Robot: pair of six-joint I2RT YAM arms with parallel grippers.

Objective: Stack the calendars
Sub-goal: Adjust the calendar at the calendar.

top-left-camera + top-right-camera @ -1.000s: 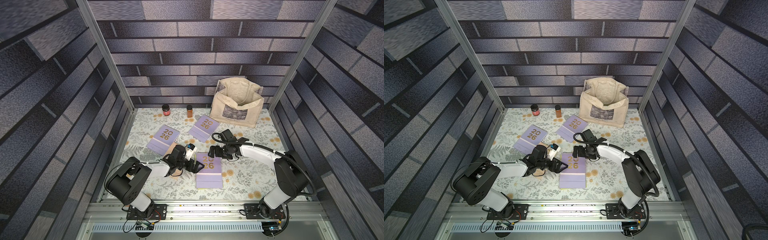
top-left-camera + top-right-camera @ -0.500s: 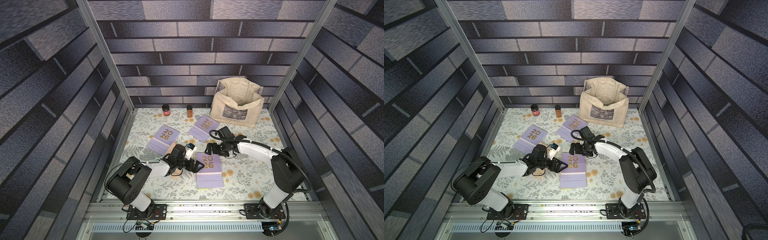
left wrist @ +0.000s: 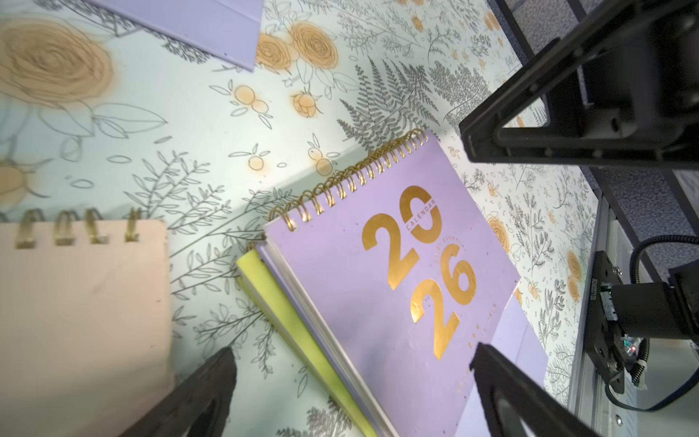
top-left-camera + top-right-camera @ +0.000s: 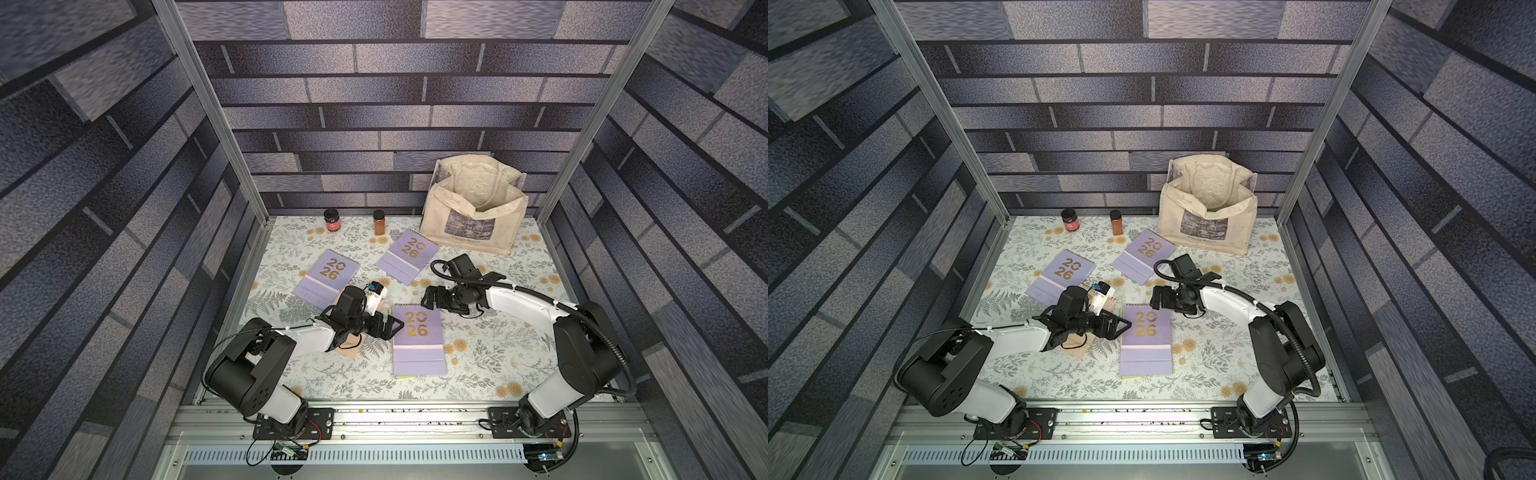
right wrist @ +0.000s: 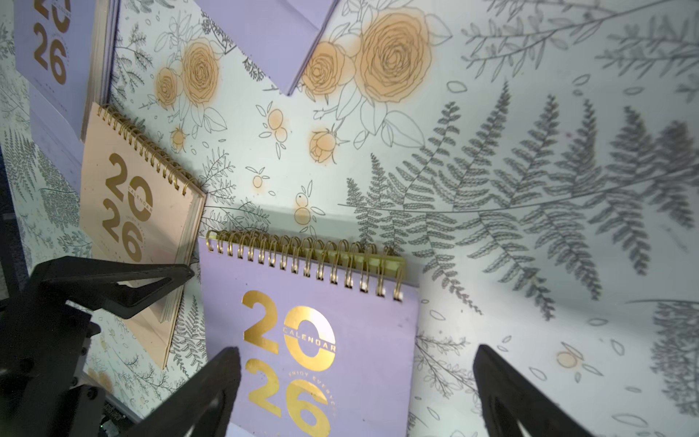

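Right arm [image 4: 519,301] shifted beside the lilac calendar [image 4: 417,345], at its spiral edge; both jaws wide, empty.

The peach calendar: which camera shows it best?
The right wrist view: the peach calendar shows its gold 2026 cover. The left wrist view catches only a blurred corner; in both top views the left arm mostly hides it.

You are looking into a lab test booth, not a lived-in room. Aluminium posts [image 4: 212,112] frame walls [image 4: 415,104] printed with grey brick. The desk [image 4: 498,365] wears a flowered cover. A left arm [image 4: 309,334] and a right arm [image 4: 523,305] are bolted to a metal rail [image 4: 415,419] along its front edge, their cables showing.
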